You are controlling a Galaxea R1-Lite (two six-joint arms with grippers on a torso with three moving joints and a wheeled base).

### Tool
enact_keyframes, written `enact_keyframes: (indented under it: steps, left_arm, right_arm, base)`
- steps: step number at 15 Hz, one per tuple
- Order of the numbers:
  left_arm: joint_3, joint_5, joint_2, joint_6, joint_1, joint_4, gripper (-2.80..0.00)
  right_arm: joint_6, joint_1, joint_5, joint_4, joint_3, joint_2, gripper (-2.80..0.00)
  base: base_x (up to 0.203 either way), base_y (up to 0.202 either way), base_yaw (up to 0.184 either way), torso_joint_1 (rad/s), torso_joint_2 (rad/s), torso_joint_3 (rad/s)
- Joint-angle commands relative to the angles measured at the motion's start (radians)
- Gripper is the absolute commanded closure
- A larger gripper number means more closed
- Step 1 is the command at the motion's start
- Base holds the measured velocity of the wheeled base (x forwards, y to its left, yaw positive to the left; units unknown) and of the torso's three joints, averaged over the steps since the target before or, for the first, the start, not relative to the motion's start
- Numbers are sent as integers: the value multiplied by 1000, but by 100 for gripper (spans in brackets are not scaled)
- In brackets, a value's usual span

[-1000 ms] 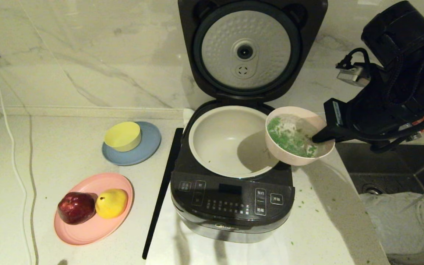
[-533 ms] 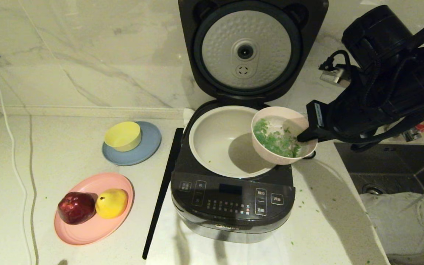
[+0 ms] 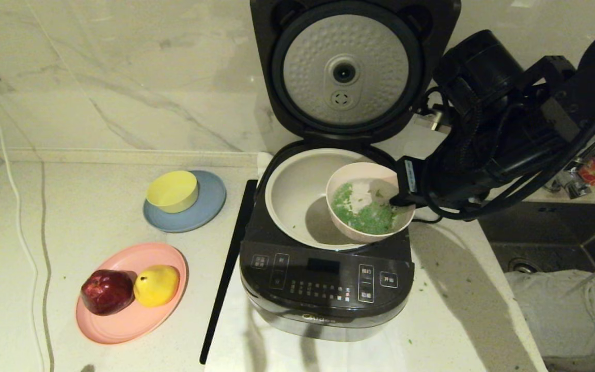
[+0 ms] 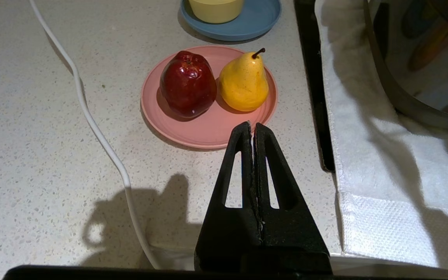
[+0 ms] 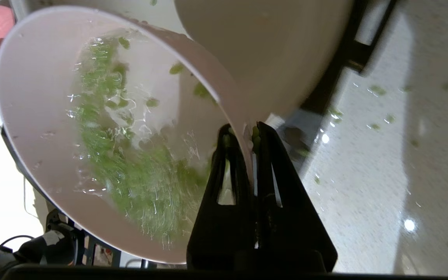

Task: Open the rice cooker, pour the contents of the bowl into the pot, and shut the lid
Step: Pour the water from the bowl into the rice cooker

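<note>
- The right hand is pinching the rim of the pale pink bowl, one finger inside and one outside.
- The bowl is hanging over the right half of the cream pot, with the green contents lying wet inside it.
- The rice cooker is sitting on the desk with its lid standing upright.
- The left hand is hovering closed and empty near the pink plate.
</note>
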Motion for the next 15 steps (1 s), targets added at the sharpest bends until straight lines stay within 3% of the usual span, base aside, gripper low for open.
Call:
enact_keyframes:
  steps: [1,15]
  left_arm:
    - [9,0,0,0,1,0,0]
    - [9,0,0,0,0,0,0]
  right_arm:
    - [4,21,-8,-12,0,31,0]
    - [26,66,-77,-89,-4,135,0]
  base:
    - [0,0,0,0,0,0]
    - [0,0,0,0,0,0]
